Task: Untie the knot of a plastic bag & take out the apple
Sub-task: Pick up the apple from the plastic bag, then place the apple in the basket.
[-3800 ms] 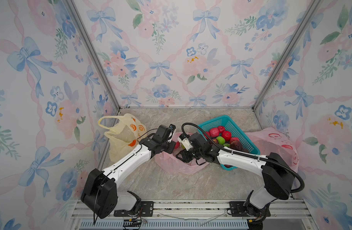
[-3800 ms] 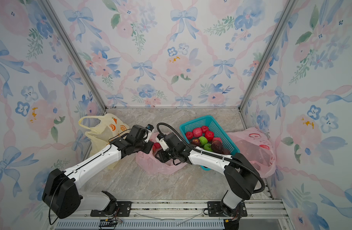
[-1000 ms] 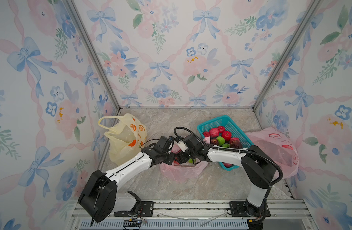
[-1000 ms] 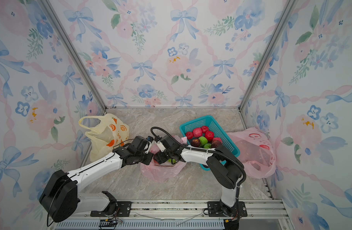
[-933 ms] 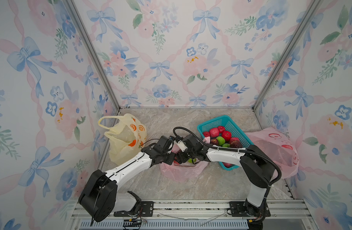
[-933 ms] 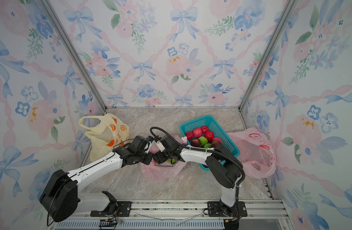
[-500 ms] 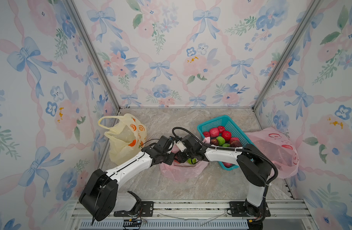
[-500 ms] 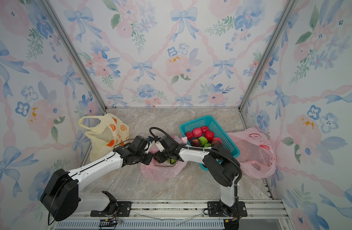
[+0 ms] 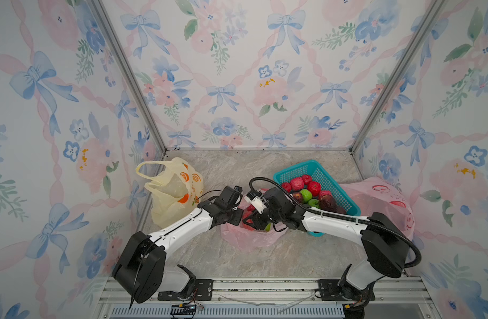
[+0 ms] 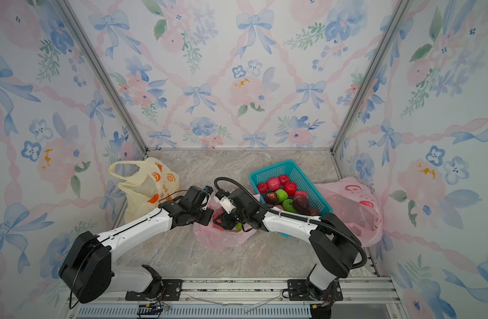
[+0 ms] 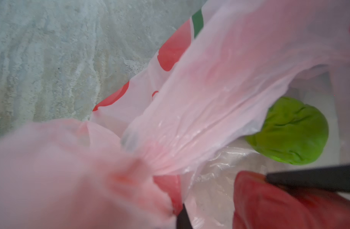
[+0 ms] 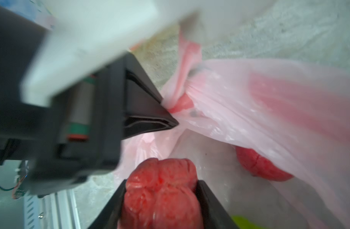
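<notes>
Right gripper (image 12: 162,183) clamped about red apple (image 12: 160,206) inside open pink bag (image 9: 254,240) mid-table, left gripper (image 12: 171,120) pinching bag rim at nine o'clock, teal basket (image 9: 292,168) at two o'clock of bag

Left arm (image 9: 182,226), right arm (image 9: 334,225): white links, blk joints, big blk shoulder housings lower left/right of frame. Blk corrugated hose (image 9: 265,180) w/ white zip ties along right arm. Left gripper (image 12: 175,122): blk wedge fingers. Blk base plates (image 9: 201,287) on alu rail (image 9: 265,284), btm.
</notes>
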### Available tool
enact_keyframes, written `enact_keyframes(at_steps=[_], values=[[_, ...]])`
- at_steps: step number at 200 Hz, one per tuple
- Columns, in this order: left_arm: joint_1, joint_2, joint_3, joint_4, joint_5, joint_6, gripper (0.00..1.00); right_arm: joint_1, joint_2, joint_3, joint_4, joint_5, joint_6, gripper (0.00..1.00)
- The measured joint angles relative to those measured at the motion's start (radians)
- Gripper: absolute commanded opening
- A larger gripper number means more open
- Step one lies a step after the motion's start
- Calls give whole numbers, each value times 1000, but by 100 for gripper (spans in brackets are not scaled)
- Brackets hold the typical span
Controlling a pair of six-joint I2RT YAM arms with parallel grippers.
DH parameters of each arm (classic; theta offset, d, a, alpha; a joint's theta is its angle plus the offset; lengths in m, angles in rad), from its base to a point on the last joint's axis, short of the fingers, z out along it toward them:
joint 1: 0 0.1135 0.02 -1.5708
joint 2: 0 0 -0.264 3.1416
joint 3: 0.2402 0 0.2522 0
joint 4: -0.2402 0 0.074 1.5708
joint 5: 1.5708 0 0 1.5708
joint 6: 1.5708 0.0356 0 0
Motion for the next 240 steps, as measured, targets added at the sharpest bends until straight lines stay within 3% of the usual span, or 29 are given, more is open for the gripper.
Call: enact_keyframes(at_steps=[40,95,134,169,240], values=[[6,0,14,15,-8,0,0,-57,-119,-26,40,-89,45,43],[3,0,14,14,-10,0,0,-242,-332,-21,137,-145,139,43],[-3,14,14,14,-18,4,0,-327,-371,98,-64,92,47,43],[-3,17,14,14,-25,12,0,-404,-317,136,-194,301,-21,44],[-8,32,21,13,-28,16,3,-453,19,202,-256,408,-56,43]])
